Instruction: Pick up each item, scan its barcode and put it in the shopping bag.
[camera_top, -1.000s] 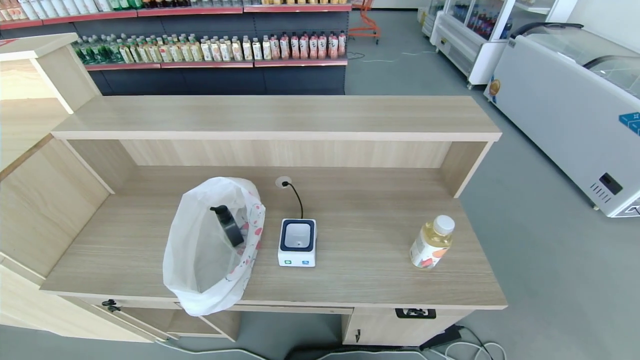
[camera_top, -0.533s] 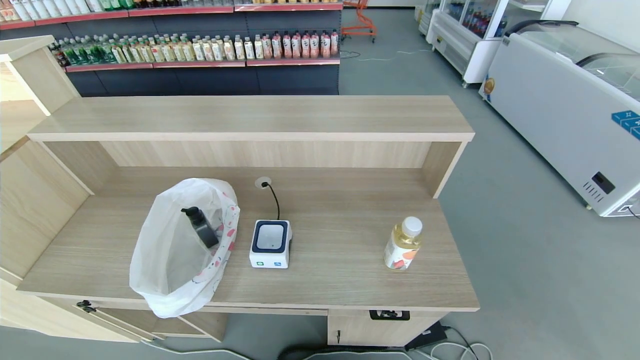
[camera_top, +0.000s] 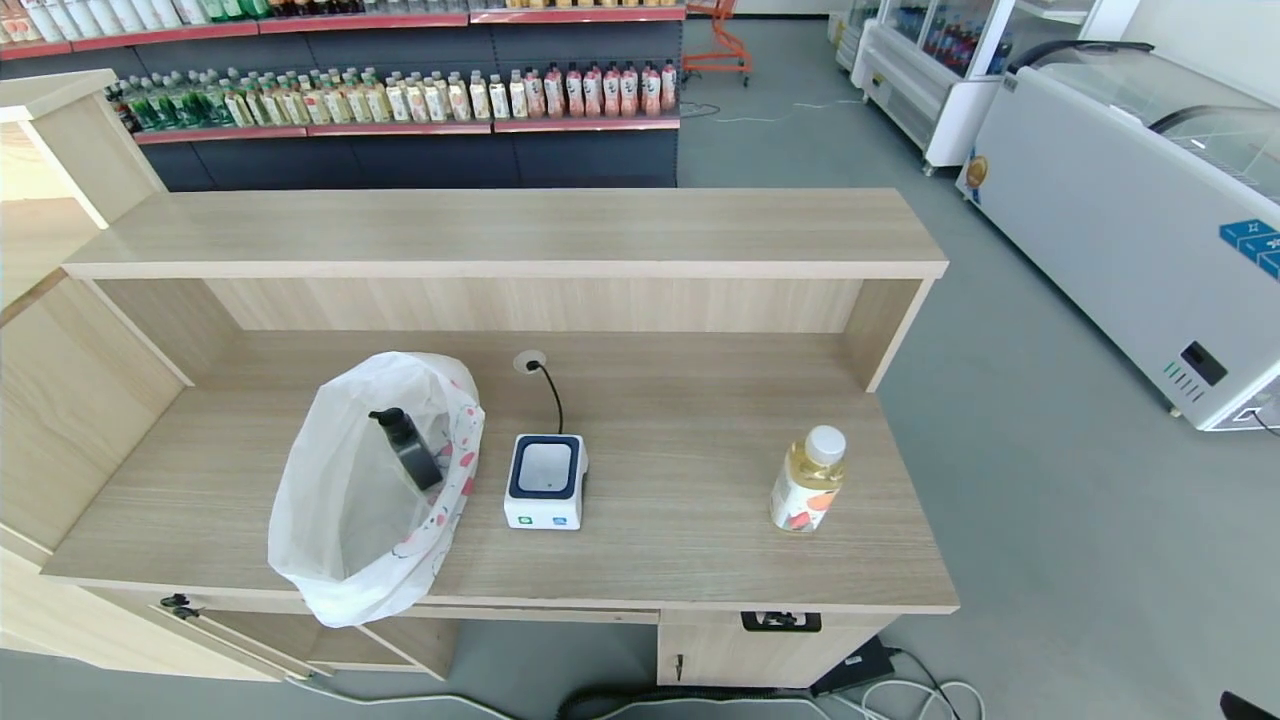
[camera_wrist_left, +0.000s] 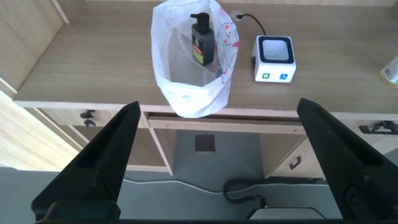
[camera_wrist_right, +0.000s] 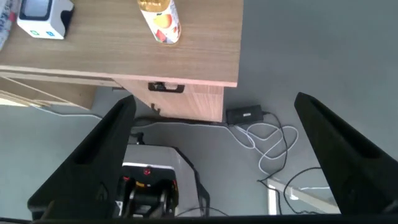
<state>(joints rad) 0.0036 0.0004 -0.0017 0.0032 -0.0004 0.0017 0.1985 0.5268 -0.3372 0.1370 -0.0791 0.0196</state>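
Yellow bottle (camera_top: 808, 480) and white bag (camera_top: 330, 520) unmoved; only the view shifted.

Head cam high over counter (camera_top: 680, 450), facing fwd/down; wrist cams farther back, both share scanner (camera_wrist_left: 275, 55).

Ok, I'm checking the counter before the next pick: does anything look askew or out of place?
Only the shopping bag: its lower end sags over the counter's front edge, but the black pump bottle inside stands upright. The drink bottle stands upright and the scanner sits flat.

Shop: drink shelves (camera_top: 400, 100), freezers (camera_top: 1100, 200)
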